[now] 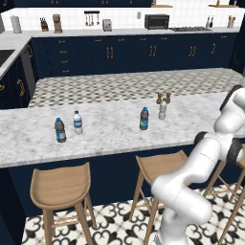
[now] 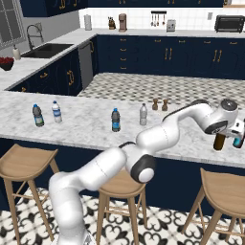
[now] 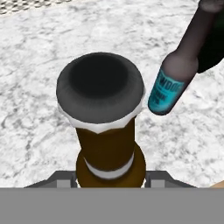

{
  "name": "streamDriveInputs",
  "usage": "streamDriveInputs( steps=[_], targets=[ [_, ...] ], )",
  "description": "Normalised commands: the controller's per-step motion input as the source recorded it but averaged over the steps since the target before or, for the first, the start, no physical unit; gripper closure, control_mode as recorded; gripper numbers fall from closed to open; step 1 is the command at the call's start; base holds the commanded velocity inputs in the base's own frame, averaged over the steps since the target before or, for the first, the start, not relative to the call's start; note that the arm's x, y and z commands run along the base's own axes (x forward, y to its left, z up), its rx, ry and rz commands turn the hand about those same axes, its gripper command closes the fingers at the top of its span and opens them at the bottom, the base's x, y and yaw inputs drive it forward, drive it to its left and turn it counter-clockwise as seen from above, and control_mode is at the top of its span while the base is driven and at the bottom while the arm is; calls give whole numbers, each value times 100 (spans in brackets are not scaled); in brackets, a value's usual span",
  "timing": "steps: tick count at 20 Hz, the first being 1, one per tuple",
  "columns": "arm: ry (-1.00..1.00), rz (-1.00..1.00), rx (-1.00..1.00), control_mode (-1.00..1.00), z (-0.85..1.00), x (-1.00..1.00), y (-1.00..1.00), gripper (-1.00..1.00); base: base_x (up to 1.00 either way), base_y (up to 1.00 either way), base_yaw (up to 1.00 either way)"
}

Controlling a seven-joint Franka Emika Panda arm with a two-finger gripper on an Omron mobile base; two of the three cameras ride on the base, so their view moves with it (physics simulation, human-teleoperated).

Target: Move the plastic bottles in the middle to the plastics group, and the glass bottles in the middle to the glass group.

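Observation:
My gripper (image 2: 223, 130) is shut on the slim brown glass bottle (image 2: 219, 141) at the counter's far right, right beside the teal glass bottle (image 2: 238, 141) of the glass group. In the hand view the brown bottle's dark cap (image 3: 100, 85) and neck rise between the jaws of the gripper (image 3: 109, 180), with the teal-labelled bottle (image 3: 168, 87) just to its right. Whether the brown bottle's base touches the counter I cannot tell. Two plastic bottles stand mid-counter: a dark blue-capped one (image 1: 144, 118) (image 2: 115, 119) and a pale one (image 1: 162, 109) (image 2: 143, 115). The plastics group (image 1: 68, 126) (image 2: 47, 114) stands at the left.
Two small brown wooden shakers (image 1: 163, 98) (image 2: 160, 104) stand behind the middle bottles. The marble counter (image 1: 105, 124) runs left to right, with wooden stools (image 1: 61, 186) under its front edge. A sink (image 2: 45, 50) lies at the far left.

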Motion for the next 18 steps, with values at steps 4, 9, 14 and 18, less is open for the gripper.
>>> streamDriveInputs(
  steps=[4, 9, 14, 18],
  targets=[
    [0, 0, 1, -100, -27, 0, 0, 100, 0, 0, 0],
    [0, 0, 1, -100, -29, 0, 0, 100, 0, 0, 0],
    [0, 0, 0, -100, -16, 1, 0, 100, 0, 0, 0],
    [0, -1, 0, -100, 1, 50, -3, 100, 0, 0, 0]
  ],
)
